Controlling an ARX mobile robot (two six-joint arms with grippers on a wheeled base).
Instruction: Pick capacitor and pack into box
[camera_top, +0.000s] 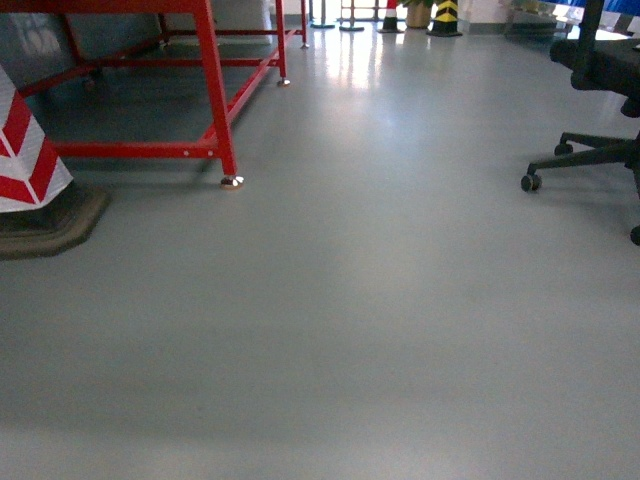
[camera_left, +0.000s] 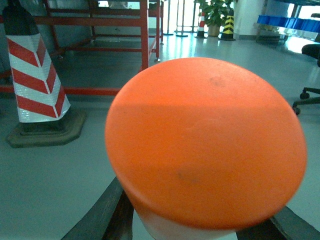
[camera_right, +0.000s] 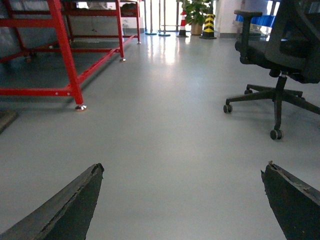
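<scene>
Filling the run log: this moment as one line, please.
left gripper: shut on capacitor, orange top | right gripper: open, empty | box: not in view | ahead: floor, red frame, office chair

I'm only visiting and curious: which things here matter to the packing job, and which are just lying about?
For the job:
- orange-topped capacitor, held in the left gripper
- right gripper, open and empty
- the box is not in view

Just lying about:
- striped cone
- red frame
- office chair
- potted plant
</scene>
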